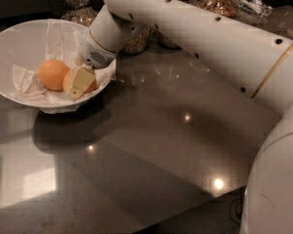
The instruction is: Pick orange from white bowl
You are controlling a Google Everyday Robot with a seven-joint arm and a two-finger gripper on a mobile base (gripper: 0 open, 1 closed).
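Note:
The white bowl (10, 43), lined with crumpled white paper, stands at the left of the dark table. Two round orange fruits lie in it. One (52, 74) sits in plain view left of the gripper. The other (91, 87) is mostly hidden behind the gripper, with only its edges showing. I cannot tell which of the two is the more golden. My gripper (80, 82) reaches down into the bowl's right side from the white arm, with its cream tip lying over the hidden fruit.
Glass jars (80, 9) and other containers (219, 1) stand along the table's back edge behind the bowl and arm. The white arm (210, 38) spans the upper right. The robot's body (278, 179) fills the lower right corner.

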